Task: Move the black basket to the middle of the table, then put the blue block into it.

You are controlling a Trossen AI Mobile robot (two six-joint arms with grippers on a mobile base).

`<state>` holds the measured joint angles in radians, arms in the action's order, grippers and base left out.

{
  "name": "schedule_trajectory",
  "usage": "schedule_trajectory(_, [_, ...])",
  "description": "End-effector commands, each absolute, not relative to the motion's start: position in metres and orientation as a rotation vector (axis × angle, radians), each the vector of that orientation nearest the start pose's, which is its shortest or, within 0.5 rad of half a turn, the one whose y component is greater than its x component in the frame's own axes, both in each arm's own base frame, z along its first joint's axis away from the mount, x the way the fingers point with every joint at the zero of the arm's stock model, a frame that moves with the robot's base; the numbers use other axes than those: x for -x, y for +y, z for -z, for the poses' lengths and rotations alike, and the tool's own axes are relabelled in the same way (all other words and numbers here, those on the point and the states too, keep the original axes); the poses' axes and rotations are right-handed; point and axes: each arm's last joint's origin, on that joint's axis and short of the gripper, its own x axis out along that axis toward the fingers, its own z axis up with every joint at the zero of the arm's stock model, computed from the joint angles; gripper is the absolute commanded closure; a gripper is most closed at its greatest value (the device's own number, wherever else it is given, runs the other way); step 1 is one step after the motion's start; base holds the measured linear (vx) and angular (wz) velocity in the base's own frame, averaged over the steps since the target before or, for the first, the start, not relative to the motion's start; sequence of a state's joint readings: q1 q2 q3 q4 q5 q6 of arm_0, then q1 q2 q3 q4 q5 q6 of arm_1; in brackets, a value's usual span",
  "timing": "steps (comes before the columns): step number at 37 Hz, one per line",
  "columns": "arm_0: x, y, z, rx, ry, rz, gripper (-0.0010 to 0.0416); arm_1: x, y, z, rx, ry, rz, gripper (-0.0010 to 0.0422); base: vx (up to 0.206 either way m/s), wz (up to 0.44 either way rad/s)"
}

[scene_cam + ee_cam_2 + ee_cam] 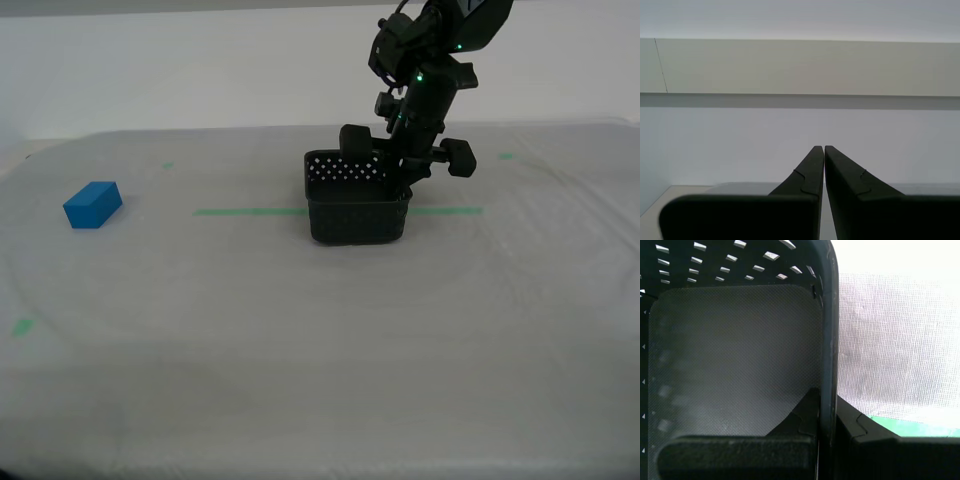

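- My first gripper point(826, 427) is closed on the black basket's point(357, 210) side wall, on the green tape line point(250, 211).
- My second gripper point(821, 152) is closed, empty.
- The blue block point(92, 204) lies well apart on open table point(320, 350).

Plain white wall point(200, 60) behind, pale horizontal ledge or panel point(800, 65), perhaps trim, soft even light

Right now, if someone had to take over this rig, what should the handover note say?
My first gripper is shut on the black basket, pinching its wall on the exterior view's right, one finger inside and one outside.
My second gripper is shut, empty, facing a wall.
The basket sits over the green tape line near the table's middle.
The blue block lies far off at the exterior view's left.
Left: release the basket, fetch the block, drop it in.
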<state>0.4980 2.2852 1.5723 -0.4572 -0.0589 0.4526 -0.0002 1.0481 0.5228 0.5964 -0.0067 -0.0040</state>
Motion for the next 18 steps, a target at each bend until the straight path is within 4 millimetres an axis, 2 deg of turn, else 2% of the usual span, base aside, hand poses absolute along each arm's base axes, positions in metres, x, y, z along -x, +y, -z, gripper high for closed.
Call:
schedule_trajectory(1, [-0.3990, 0.2192, -0.0997, -0.135, 1.233, -0.221, 0.0401, -0.2267, 0.0001, -0.2687, 0.003, -0.075, -0.006, 0.0412, 0.000, 0.000])
schedule_trajectory(18, [-0.3982, 0.2199, -0.1006, -0.156, 1.244, -0.227, 0.0288, -0.2267, 0.0001, -0.2687, 0.003, -0.075, -0.007, 0.0412, 0.000, 0.000])
